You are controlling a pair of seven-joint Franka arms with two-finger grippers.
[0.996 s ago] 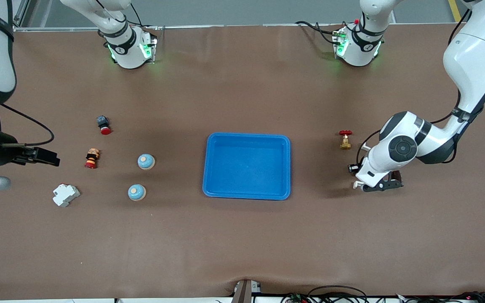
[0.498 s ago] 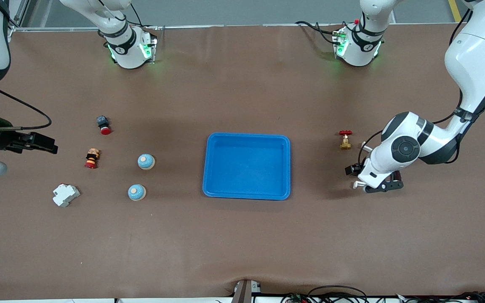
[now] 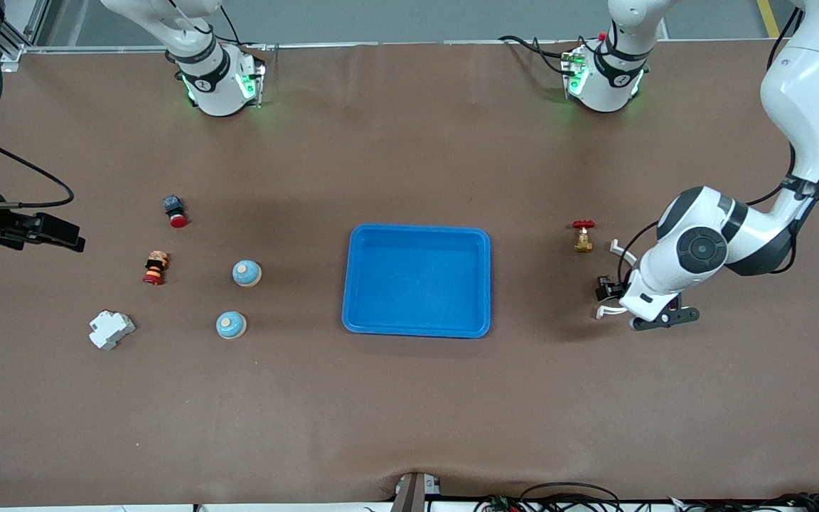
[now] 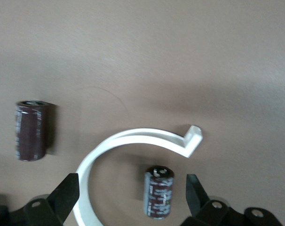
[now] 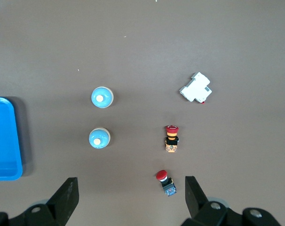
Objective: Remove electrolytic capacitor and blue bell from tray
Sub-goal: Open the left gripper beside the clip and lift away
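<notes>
Two small capacitors [image 4: 159,192] beside tray [image 3: 416,280], probably light, stiff, slippery; best pinched across the barrel. Left gripper [image 4: 128,197] fingers open above one. Right gripper [image 5: 128,195] fingers open too, waiting.

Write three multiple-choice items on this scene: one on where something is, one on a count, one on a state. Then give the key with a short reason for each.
1. Where do the blue bells lie?
A. In the tray
B. On the table toward the right arm's end
C. Under the left gripper

2. How many dark capacitors show in the left wrist view?
A. None
B. Two
C. Four

3. What is the state of the tray?
A. Empty
B. Holding one bell
C. Tipped over

Key:
1 B, both bells sit on the bare table, between the tray and the right arm's end.
2 B, one capacitor lies between the fingers of the open left gripper, another capacitor lies apart from it, beside a white curved clip.
3 A, the front view shows only blue floor inside its rim.
</notes>
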